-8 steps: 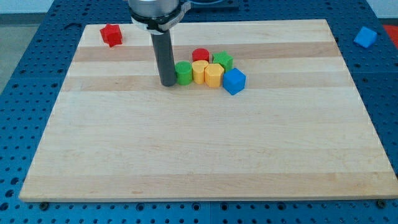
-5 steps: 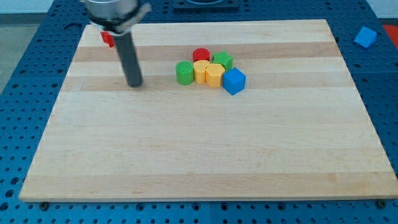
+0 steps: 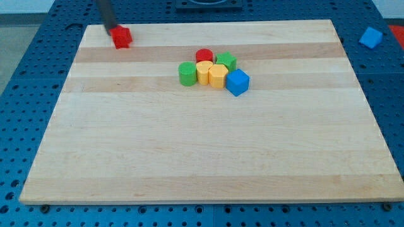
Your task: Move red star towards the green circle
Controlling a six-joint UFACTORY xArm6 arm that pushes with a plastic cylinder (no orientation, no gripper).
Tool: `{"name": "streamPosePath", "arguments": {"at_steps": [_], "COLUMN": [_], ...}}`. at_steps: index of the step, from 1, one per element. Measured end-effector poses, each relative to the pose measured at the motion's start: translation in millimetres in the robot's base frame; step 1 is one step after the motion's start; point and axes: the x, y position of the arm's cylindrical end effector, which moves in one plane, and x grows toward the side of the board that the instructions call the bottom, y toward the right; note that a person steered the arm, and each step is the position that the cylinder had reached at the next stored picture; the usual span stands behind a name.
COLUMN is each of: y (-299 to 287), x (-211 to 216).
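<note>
Red star (image 3: 122, 37) sits near the surface's top-left corner, touching the tip (image 3: 112, 28) on the tip's lower-right side. There is no hand on this arm, only a straight dark rod, so nothing spreads or pinches; all it can do is shove.

Green circle (image 3: 187, 74) lies well down and to the right of the tip, at the left end of a tight cluster. Packed against it: a yellow block (image 3: 203, 71), a second yellow block (image 3: 218, 77), a red cylinder (image 3: 204, 56) behind, a green star (image 3: 226, 61), and a blue cube (image 3: 238, 82) at the right end.

Handling, as a judgement: the star looks small, rigid and light, probably plastic, not fragile. It should slide readily on the smooth wood. Its lobed outline means a push off-centre will likely spin it or let it slip off the rod's side. Best contact is on the face away from the circle, upper-left, squarely through its middle; the tip seems to be about there now. A gentle approach at the end would avoid scattering the cluster.

The surface (image 3: 208, 157) is a pale wooden board with lengthwise grain bands, flat, and bare between the star and the circle. It rests on a blue perforated base (image 3: 19, 94). A stray blue block (image 3: 371, 38) sits off the board, far right of the tip. At the top edge, something dark (image 3: 208, 5) is too cropped to identify.
</note>
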Motion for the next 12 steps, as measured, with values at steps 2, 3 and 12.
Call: {"name": "streamPosePath", "arguments": {"at_steps": [2,3,12], "y": [7.3,21.4,35.3], "x": [63.0,72.0,113.8]}}
